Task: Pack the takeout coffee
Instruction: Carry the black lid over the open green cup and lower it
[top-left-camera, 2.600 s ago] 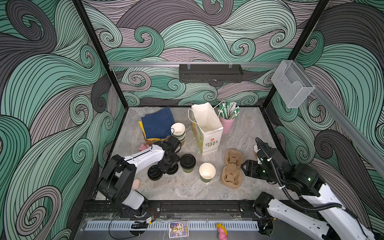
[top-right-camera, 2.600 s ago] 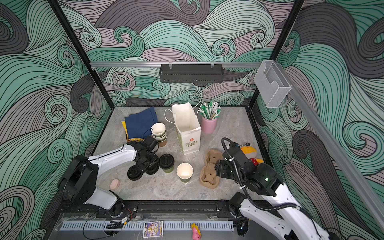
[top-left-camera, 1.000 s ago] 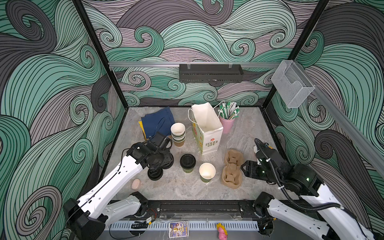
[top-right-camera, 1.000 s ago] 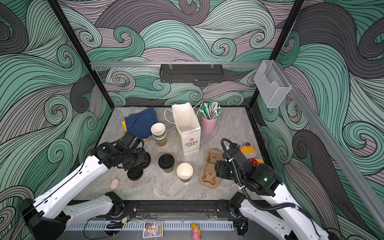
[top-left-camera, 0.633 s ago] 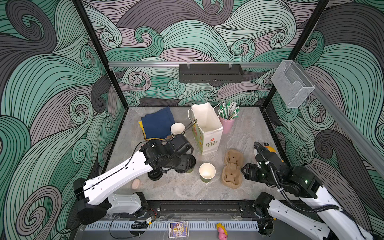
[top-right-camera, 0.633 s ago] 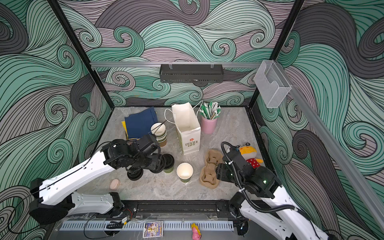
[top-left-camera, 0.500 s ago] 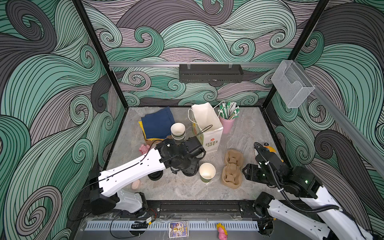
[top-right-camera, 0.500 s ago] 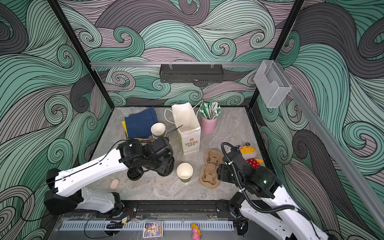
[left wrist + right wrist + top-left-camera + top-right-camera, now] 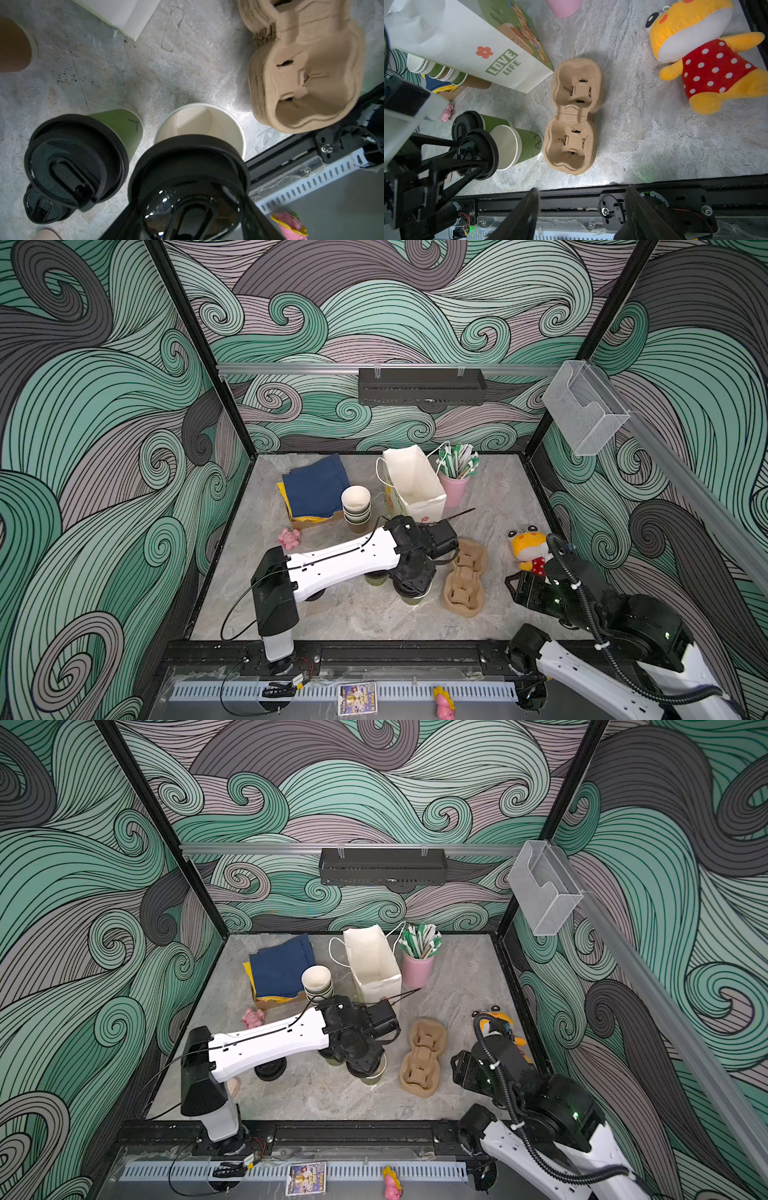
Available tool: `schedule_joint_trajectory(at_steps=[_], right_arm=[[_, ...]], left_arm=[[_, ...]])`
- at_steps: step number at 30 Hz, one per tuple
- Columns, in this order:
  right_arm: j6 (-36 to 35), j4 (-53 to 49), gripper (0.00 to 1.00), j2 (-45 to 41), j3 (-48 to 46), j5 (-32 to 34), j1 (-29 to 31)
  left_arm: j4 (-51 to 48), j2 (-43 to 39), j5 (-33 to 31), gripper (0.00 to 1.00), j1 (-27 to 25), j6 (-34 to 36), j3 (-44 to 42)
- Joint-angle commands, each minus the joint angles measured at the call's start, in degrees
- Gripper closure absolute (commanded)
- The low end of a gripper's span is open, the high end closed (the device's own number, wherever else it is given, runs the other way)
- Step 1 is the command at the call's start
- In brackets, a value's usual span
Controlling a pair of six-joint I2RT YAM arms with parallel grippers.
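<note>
One lidded cup (image 9: 122,124) stood ready; left gripper (image 9: 475,154) grasped a lid (image 9: 187,153) above the open cup (image 9: 197,122). Right gripper (image 9: 582,189) was released. Carrier (image 9: 571,116), at 3 o'clock, was empty.

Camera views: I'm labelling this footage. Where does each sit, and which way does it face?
Top views: high in front, looking down at the table; left arm and right arm show.
Left wrist: above the open cup, facing down; left gripper clamps the black lid.
Right wrist: faces down at the cup carrier; open right gripper shows.
Shared: all see the carrier.
</note>
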Motion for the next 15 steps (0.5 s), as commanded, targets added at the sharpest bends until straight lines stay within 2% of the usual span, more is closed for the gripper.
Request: schedule_joint_trajectory(at_steps=[1, 7, 15], right_arm=[[0.73, -1.25, 0.33, 1.14, 0.81, 1.4, -0.27], [0.35, -0.77, 0.33, 1.61, 0.55, 1.04, -0.31], [0.64, -0.76, 0.33, 0.92, 0.28, 0.82, -0.32]], left_arm=[[-1.79, 2.53, -2.66, 0.44, 0.01, 0.8, 3.26], [-1.38, 4.99, -2.05, 0.44, 0.23, -0.15, 4.7], [0.21, 3.9, 1.5, 0.43, 1.26, -1.15, 2.19]])
